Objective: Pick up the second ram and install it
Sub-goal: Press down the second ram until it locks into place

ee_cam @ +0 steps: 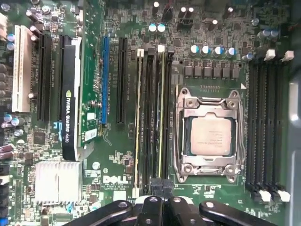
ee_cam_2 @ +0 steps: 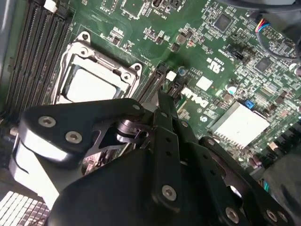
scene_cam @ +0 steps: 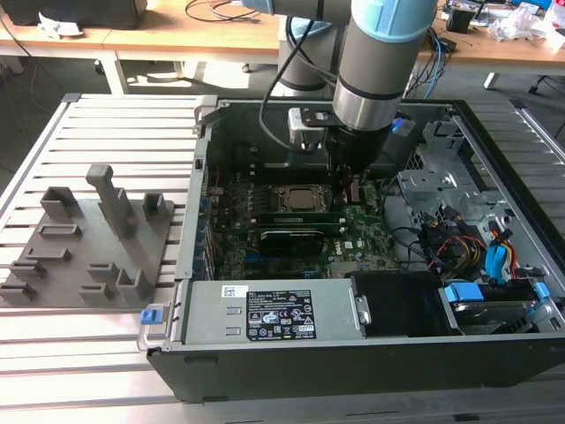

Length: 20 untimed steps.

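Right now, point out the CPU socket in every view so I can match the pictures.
Exterior view: the CPU socket sits near the picture's middle.
Second wrist view: it is the silver-framed square with long black slots on either side.
First wrist view: the same silver frame lies between two slot banks.
Shared landmark: the memory slots alongside it.

The motherboard (ee_cam: 117, 155) is matt green laminate with glossy black plastic slots (ee_cam: 265, 122). The CPU socket frame (ee_cam: 210, 136) is bright brushed metal. The gripper (ee_cam_2: 162, 110) looks matt black metal. The holder blocks (scene_cam: 88, 238) at the exterior view's left are dull grey plastic on a ribbed metal table (scene_cam: 106, 124).
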Motion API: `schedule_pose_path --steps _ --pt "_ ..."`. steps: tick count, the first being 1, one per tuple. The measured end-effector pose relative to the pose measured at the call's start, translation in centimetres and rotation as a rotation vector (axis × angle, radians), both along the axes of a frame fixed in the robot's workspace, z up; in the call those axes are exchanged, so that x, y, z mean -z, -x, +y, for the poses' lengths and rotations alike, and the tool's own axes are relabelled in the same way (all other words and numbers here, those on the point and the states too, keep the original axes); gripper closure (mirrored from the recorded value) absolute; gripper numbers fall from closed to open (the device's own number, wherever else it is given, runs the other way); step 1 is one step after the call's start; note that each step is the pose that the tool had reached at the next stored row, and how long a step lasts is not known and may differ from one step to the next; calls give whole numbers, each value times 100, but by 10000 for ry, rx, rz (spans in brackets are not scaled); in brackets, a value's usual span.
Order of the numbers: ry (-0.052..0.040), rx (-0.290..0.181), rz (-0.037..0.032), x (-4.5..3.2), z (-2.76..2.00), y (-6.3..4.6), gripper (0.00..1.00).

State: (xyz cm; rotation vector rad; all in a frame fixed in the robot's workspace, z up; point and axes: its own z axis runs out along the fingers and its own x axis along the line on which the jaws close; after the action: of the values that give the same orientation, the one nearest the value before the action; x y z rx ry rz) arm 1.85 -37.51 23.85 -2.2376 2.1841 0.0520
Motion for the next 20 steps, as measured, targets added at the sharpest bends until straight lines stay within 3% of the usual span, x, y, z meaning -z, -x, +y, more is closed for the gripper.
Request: schedule_pose_path --steps 3,6,9,14,19,20 --pt "10 -3 15 106 -1 -1 90" --pt "-1 1 -6 19 0 2 90" --pt "-6 -2 -30 16 -1 124 90" --pt "-6 1 -31 22 -1 565 90" --pt "-7 0 -39 37 0 941 90" --pt "-4 -1 -37 52 -1 974 90"
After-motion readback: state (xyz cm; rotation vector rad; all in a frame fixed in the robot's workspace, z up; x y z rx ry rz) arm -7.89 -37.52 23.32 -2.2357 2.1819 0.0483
